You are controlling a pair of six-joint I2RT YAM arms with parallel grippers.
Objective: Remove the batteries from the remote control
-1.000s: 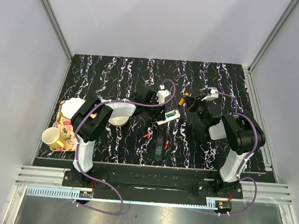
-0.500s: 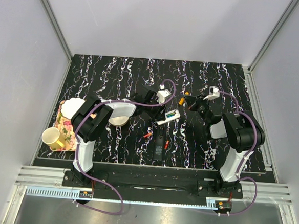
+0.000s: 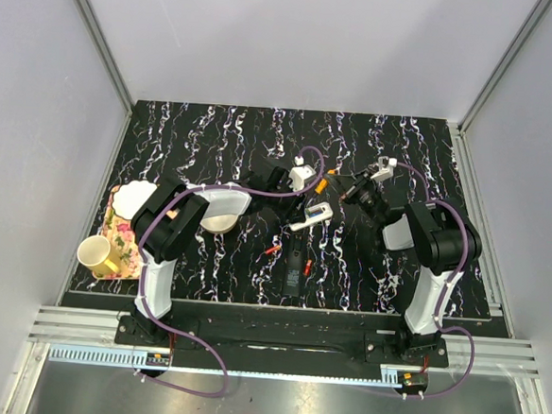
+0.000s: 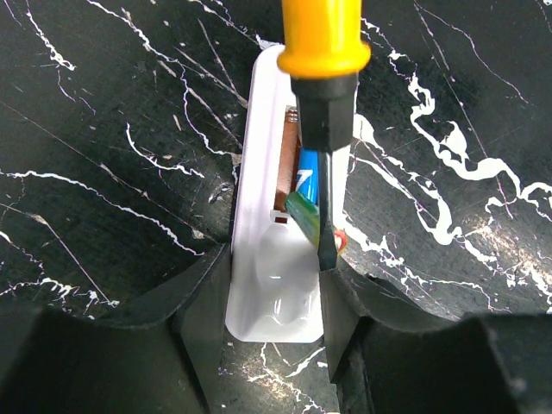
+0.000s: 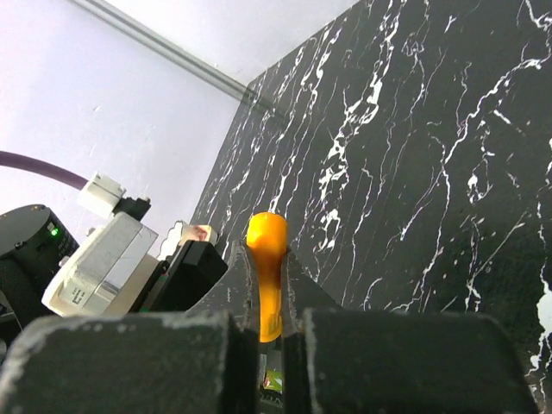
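Observation:
The white remote control (image 4: 263, 172) lies on the black table with its battery slot facing up, and also shows in the top view (image 3: 312, 215). My left gripper (image 4: 276, 289) is shut on its near end, one finger on each side. My right gripper (image 5: 263, 259) is shut on the orange handle of a screwdriver (image 5: 266, 246). The screwdriver's black shaft (image 4: 326, 147) reaches down into the slot. The green battery (image 4: 304, 216) is tilted up out of the slot at the shaft's tip. The blue battery (image 4: 309, 179) lies in the slot behind it.
A black oblong piece (image 3: 293, 270) and two small red bits (image 3: 272, 249) lie in front of the remote. A white bowl (image 3: 220, 222) stands left of centre. A yellow cup (image 3: 98, 251) sits on a patterned tray (image 3: 122, 239) at the left edge.
My right gripper has moved left with the screwdriver, bringing its tip over to the remote. The left arm and the remote have stayed in place.

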